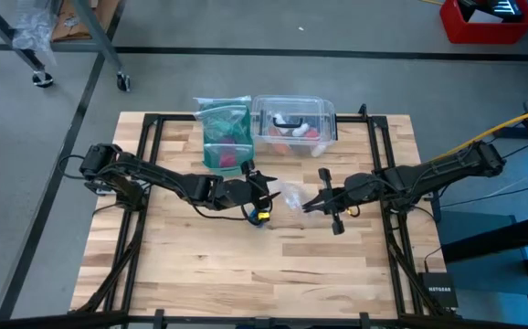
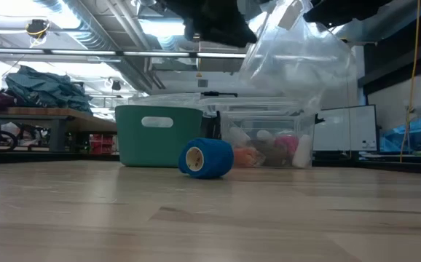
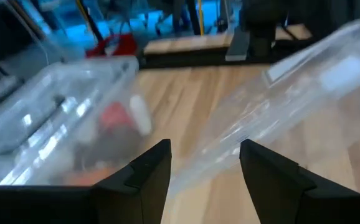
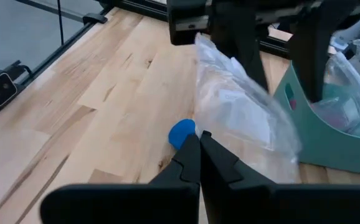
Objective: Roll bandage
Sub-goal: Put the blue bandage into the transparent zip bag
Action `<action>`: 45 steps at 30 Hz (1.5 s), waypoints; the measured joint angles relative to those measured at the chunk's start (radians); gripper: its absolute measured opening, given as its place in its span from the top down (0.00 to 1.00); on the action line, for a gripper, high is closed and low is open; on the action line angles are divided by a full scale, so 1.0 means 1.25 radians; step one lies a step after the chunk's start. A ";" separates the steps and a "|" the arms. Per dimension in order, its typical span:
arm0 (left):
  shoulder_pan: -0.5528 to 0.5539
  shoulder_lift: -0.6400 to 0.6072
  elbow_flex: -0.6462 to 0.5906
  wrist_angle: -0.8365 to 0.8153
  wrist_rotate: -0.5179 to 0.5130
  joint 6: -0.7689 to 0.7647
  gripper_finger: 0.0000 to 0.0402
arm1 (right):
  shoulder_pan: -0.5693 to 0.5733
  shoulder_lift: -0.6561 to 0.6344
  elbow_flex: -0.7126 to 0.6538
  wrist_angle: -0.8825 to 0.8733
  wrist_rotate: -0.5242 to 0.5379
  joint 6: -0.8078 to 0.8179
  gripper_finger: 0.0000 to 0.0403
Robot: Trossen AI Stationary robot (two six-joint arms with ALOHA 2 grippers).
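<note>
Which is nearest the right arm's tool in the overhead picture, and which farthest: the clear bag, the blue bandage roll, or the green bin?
From the right tool, nearest first:
1. Clear bag, right at its tip, between the two arms.
2. Bandage, on the table beyond the bag, under the left tool.
3. Green bin, at the table's far edge.

right claw point(image 4: 198, 144) pinching clear bag point(image 4: 242, 112); blue bandage point(image 4: 182, 133) beneath.
</note>
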 joint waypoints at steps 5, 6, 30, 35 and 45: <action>0.000 0.000 0.000 0.063 0.001 0.097 0.55 | 0.000 0.000 0.000 0.000 0.000 0.000 1.00; 0.000 0.000 0.000 0.070 0.003 0.111 0.55 | 0.000 0.000 0.000 0.001 0.000 0.000 1.00; -0.015 0.000 0.000 0.139 0.069 0.269 0.55 | 0.000 0.000 0.000 0.063 -0.103 -0.006 1.00; -0.021 0.001 0.000 0.137 0.183 0.314 0.55 | 0.000 0.000 0.000 0.071 -0.104 -0.006 1.00; -0.023 0.001 0.000 0.167 0.190 0.317 0.55 | 0.000 0.000 0.000 0.105 -0.178 -0.006 1.00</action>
